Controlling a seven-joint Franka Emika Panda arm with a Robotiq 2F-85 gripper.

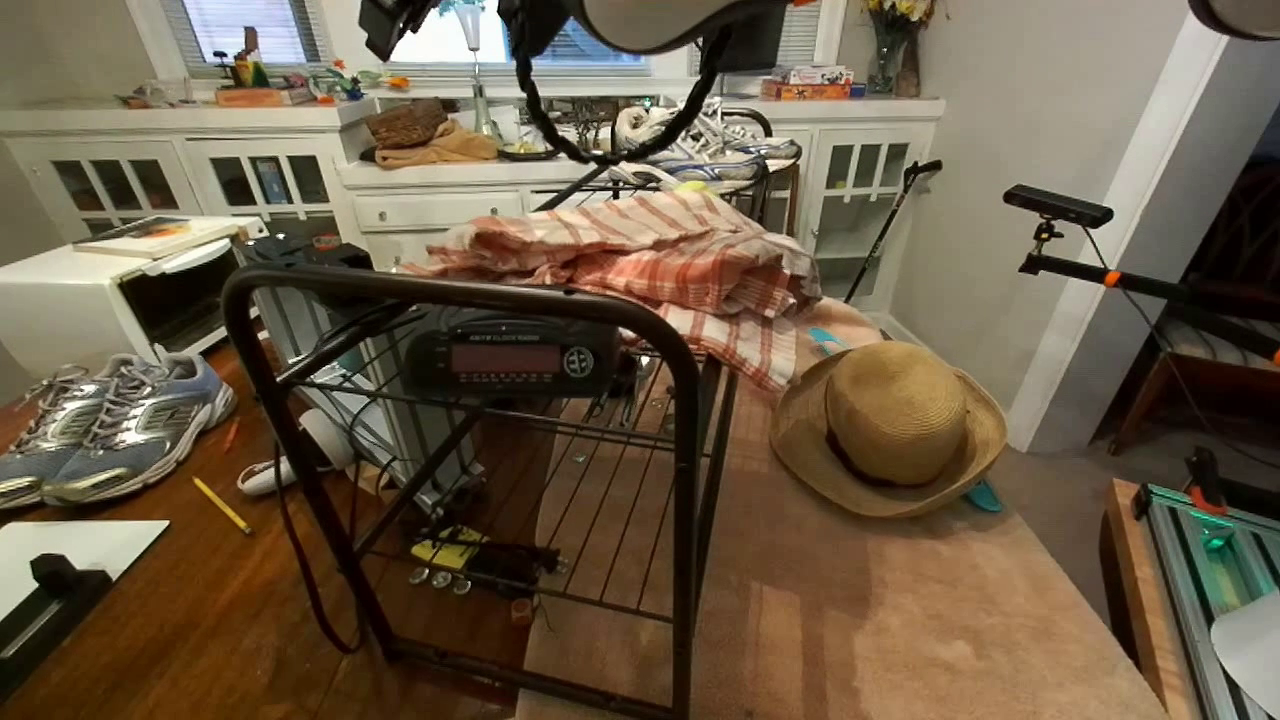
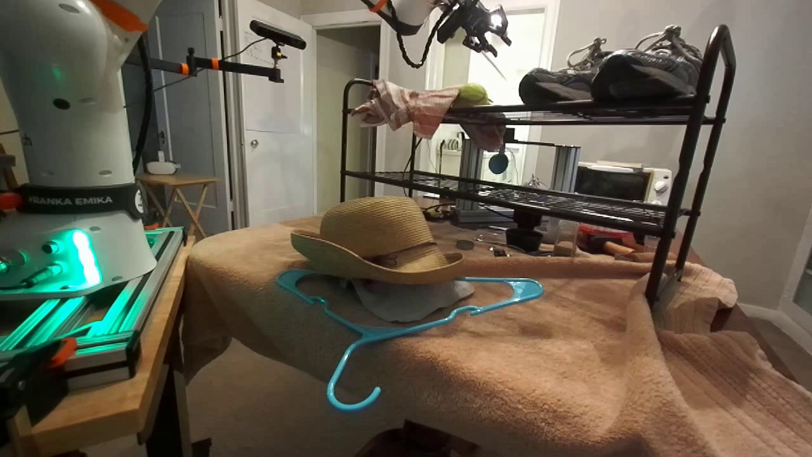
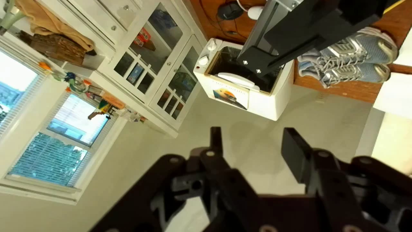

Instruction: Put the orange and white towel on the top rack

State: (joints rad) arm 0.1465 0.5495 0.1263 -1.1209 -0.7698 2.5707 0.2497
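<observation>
Well, in an exterior view I find the orange-and-white checked cloth towel point(image 1: 680, 260) lying loosely bunched across the top level of the dark metal-tube rack point(image 1: 687, 480); its long axis runs left to right, a corner drooping on the right. Overhead, the white robot arm point(image 1: 650, 20) is cut off by the view's upper edge.

In an exterior view the towel sits near the rack's left end, crumpled tip pointing left, just beside a yellow-green rounded object point(image 2: 472, 95); another fold droops below, partly hidden by the rack. High above, the arm slants down to the right.

In the wrist view, the black two-fingered gripper point(image 3: 254, 141) is spread, pale wall point(image 3: 322, 122) showing between its dark fingers.
</observation>
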